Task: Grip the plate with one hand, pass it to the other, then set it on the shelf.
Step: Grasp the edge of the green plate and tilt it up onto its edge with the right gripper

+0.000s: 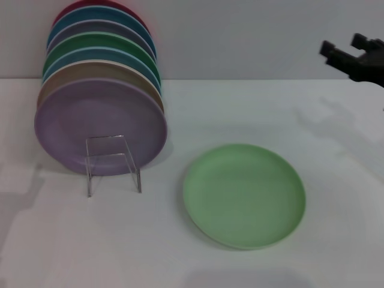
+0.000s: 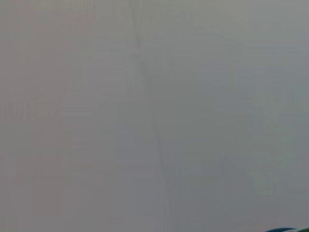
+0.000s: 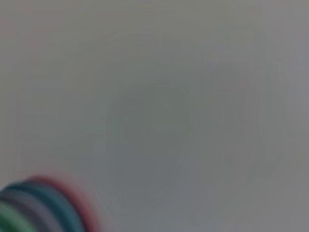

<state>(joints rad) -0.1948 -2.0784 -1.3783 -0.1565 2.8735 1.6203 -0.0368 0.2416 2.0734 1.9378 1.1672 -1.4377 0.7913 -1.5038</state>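
The pale mint-green plate (image 1: pixel 244 195) lies flat on the white table, right of centre in the head view. The wire shelf (image 1: pixel 112 163) stands to its left and bears a row of plates leaning upright, with a lavender plate (image 1: pixel 99 127) at the front. My right gripper (image 1: pixel 346 49) is open and empty, raised at the far right, well above and behind the mint plate. My left gripper is out of view. The right wrist view shows mostly a plain grey surface, with the blurred rims of the stacked plates (image 3: pixel 38 208) at the lower left.
The row of plates on the shelf (image 1: pixel 102 60) includes red, blue, dark green and tan ones, close to the back wall. The white table (image 1: pixel 180 258) stretches around the mint plate. The left wrist view shows mostly a plain grey surface, with a bit of plate rim at the bottom right corner.
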